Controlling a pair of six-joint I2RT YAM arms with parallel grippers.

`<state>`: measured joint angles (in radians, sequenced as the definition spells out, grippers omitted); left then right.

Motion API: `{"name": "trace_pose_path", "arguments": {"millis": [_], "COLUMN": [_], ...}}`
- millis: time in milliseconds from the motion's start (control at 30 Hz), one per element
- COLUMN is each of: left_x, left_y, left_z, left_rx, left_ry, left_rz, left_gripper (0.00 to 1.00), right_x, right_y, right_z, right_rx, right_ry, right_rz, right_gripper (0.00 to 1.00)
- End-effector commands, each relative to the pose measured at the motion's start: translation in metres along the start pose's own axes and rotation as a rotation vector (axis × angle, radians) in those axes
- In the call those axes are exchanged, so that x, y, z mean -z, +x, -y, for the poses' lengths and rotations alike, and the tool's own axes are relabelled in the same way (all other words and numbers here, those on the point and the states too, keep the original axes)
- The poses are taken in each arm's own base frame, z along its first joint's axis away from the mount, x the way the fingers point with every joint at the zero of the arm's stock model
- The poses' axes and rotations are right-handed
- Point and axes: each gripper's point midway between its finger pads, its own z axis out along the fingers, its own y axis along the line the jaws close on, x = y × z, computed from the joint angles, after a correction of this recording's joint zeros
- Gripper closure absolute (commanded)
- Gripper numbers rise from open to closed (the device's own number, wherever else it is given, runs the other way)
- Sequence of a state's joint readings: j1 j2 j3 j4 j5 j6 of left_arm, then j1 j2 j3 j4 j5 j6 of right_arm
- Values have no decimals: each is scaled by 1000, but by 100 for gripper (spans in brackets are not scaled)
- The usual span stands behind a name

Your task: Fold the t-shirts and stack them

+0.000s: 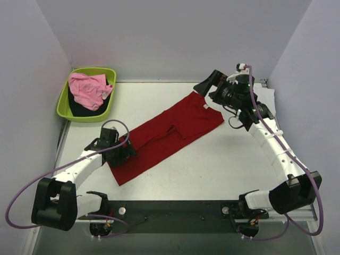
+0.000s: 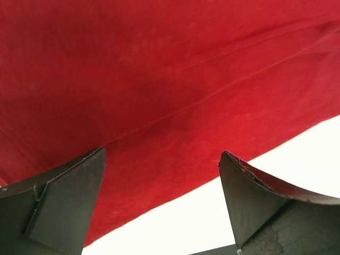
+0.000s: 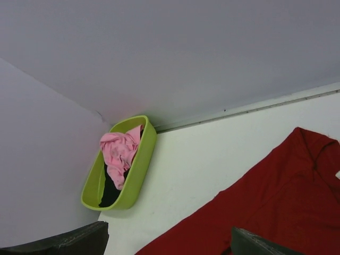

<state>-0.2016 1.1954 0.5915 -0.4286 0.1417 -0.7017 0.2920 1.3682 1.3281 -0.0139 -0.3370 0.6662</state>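
Note:
A deep red t-shirt (image 1: 170, 133) lies flat and diagonal across the middle of the table, collar toward the back right. My left gripper (image 1: 127, 147) hangs low over its near-left part, jaws open; in the left wrist view this gripper (image 2: 162, 154) straddles the red t-shirt (image 2: 159, 79) at its edge, holding nothing. My right gripper (image 1: 202, 86) hovers open above the collar end. In the right wrist view that gripper (image 3: 170, 229) is empty, with the red t-shirt (image 3: 276, 212) below. A pink t-shirt (image 1: 87, 87) and a black t-shirt (image 1: 79, 109) lie bunched in the tub.
The lime-green tub (image 1: 85, 119) sits in the back-left corner against the walls, and the right wrist view shows the tub (image 3: 139, 170) too. Something white, perhaps cloth (image 1: 269, 95), lies at the back right behind the right arm. Walls close in on three sides.

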Motion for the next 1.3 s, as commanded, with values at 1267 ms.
{"name": "trace_pose_path", "arguments": {"millis": [1267], "left_x": [-8], "left_y": [312], "left_z": [226], "left_rx": [-471], "left_ry": [387], "left_rz": [-278], "left_gripper": [2], "right_x": [73], "right_y": [47], "right_z": [43], "right_rx": [86], "right_ry": [210], "right_rz": [-78], "right_gripper": [0]}}
